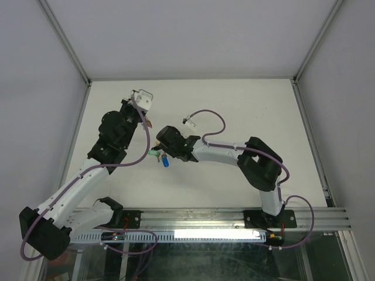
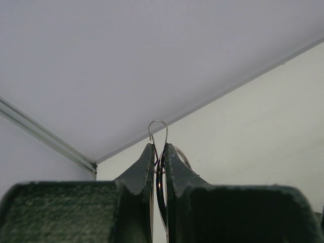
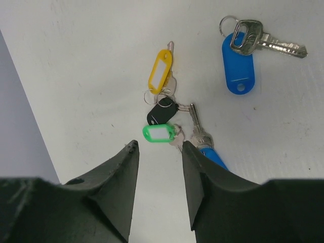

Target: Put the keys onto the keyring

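Top view, bench: the white bench (image 1: 246, 105) is carrying a small cluster of keys (image 1: 162, 158) near its middle, with green and blue showing.
Top view, arms: my left arm (image 1: 111, 140) is reaching toward the far left. My right arm (image 1: 225, 153) is stretching leftward, its end sitting over the cluster.
Left wrist view, left tool: my left tool (image 2: 158, 161) is pinching shut on the keyring (image 2: 158, 129). The thin wire loop is sticking out just past the fingertips (image 2: 146, 164), squeezed narrow and showing against the back wall.
Right wrist view, right tool: my right tool (image 3: 160, 146) is standing open, gripping nothing, and hanging over the bench just short of the green tag (image 3: 159, 133).
Right wrist view, near cluster: the green tag is lying against a black tag (image 3: 162, 111), with a yellow tag (image 3: 160, 71) beyond. A silver key (image 3: 196, 126) is lying beside them, and a blue tag (image 3: 215, 158) is peeking from behind my right finger (image 3: 200, 177).
Right wrist view, apart: a second blue tag (image 3: 237, 63) is lying with a long silver key (image 3: 271, 44) on a small ring, well apart from the cluster.
Writing: white label windows are showing on the yellow and green tags. Any lettering there or on the key heads is too small for me to read.
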